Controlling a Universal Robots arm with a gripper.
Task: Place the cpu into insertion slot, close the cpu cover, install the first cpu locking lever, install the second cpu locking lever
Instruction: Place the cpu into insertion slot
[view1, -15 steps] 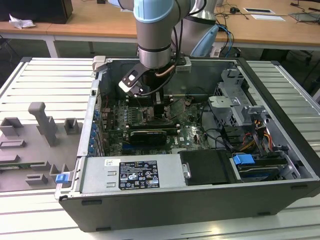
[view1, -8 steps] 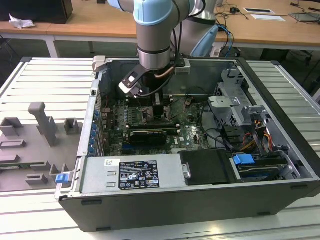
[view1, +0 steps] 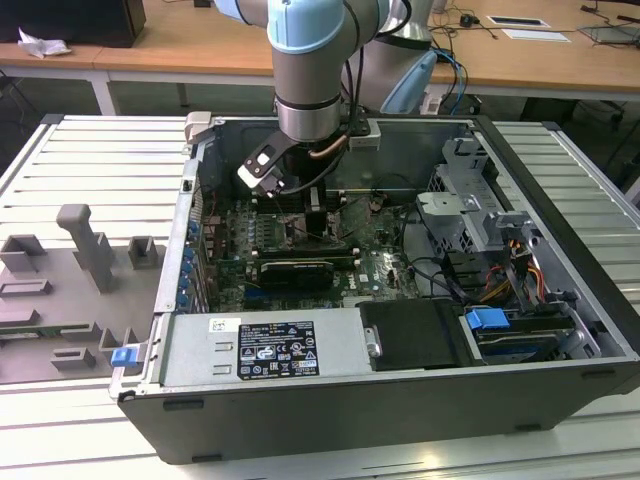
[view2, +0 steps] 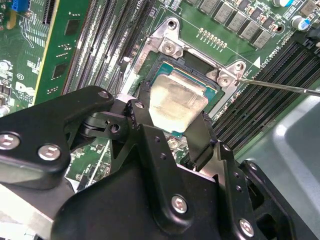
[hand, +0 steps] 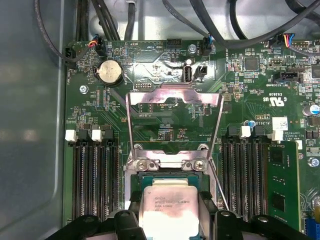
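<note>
The cpu (view2: 177, 100) (hand: 167, 202), a pale silvery square chip, is held level between my gripper's (view2: 172, 120) (hand: 170, 215) two black fingers (view2: 202, 137), right over the insertion slot (view2: 200, 76) (hand: 167, 172). The slot's dark socket edge and metal rim show around the chip. I cannot tell whether the chip rests in the socket or hovers just above it. The cpu cover (hand: 170, 95), a thin silver frame, stands swung open behind the slot. A thin wire locking lever (view2: 280, 86) (hand: 219, 187) sticks out beside the socket. In the exterior view my gripper (view1: 316, 212) reaches down into the open computer case.
Long black memory slots (hand: 95, 175) (hand: 245, 175) flank the socket on both sides. A black graphics card (view1: 300, 270), the power supply (view1: 265, 345), the drive cage (view1: 470, 190) and loose cables (view1: 440, 275) crowd the case. Grey fixtures (view1: 85, 245) stand on the table at the exterior view's left.
</note>
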